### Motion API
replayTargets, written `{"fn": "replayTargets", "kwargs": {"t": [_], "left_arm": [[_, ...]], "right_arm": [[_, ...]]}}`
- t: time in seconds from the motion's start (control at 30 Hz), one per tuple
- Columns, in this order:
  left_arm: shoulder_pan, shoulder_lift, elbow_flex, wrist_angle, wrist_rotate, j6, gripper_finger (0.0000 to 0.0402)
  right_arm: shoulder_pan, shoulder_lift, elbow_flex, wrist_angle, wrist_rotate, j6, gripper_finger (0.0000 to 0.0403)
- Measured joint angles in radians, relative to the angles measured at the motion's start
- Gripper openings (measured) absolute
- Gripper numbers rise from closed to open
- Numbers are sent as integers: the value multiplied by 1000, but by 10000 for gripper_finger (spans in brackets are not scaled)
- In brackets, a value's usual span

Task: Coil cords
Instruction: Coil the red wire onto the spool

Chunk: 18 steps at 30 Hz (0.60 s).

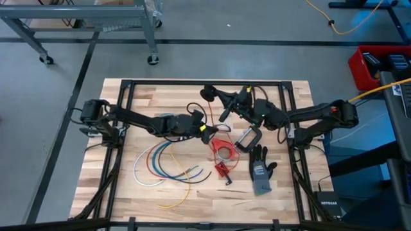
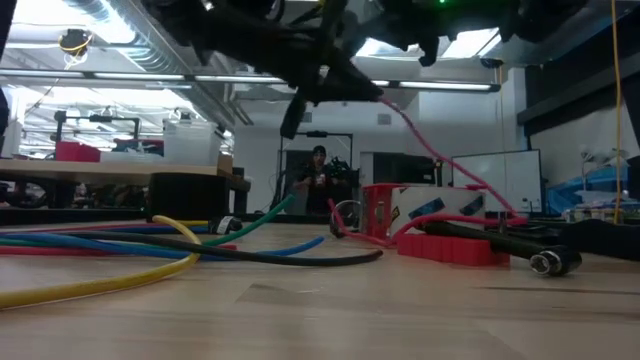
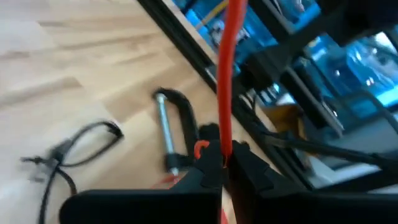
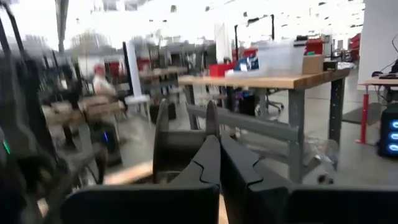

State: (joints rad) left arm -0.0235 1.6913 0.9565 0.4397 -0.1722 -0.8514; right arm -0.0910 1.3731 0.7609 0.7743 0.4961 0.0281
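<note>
The red cord (image 3: 226,74) lies partly coiled on the table (image 1: 222,151) and rises from there to my left gripper (image 1: 203,128), which is shut on it above the table's middle. In the low view the cord (image 2: 430,140) slants up from the table. My right gripper (image 1: 226,106) hangs shut on a black spool just beyond, toward the far edge; its wrist view (image 4: 217,158) shows the spool held at the fingertips. White (image 1: 138,170), blue (image 1: 154,163), green (image 1: 169,160) and yellow (image 1: 183,192) cords lie loose in curves on the table left of the coil. My left gripper pinches the red cord between its two fingers (image 3: 245,171), at a stretch of the cord (image 3: 222,146) above the coil. The cord runs straight on past the fingertips. The part below the fingers is hidden by the gripper.
A C-clamp (image 1: 248,138) lies right of the coil and shows in the left wrist view (image 3: 166,134). A dark glove (image 1: 260,170) lies near the right front. A small red piece (image 1: 223,171) lies below the coil. A black cable (image 3: 68,152) lies on the wood.
</note>
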Motion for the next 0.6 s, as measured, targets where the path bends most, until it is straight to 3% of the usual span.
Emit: {"fn": "replayTargets", "kwargs": {"t": [0.23, 0.6], "left_arm": [[-2, -12, 88, -75, 89, 99, 1], [7, -60, 125, -351, 94, 127, 1]], "right_arm": [[-1, 0, 14, -160, -14, -43, 1], [-1, 0, 14, -338, -40, -60, 1]]}}
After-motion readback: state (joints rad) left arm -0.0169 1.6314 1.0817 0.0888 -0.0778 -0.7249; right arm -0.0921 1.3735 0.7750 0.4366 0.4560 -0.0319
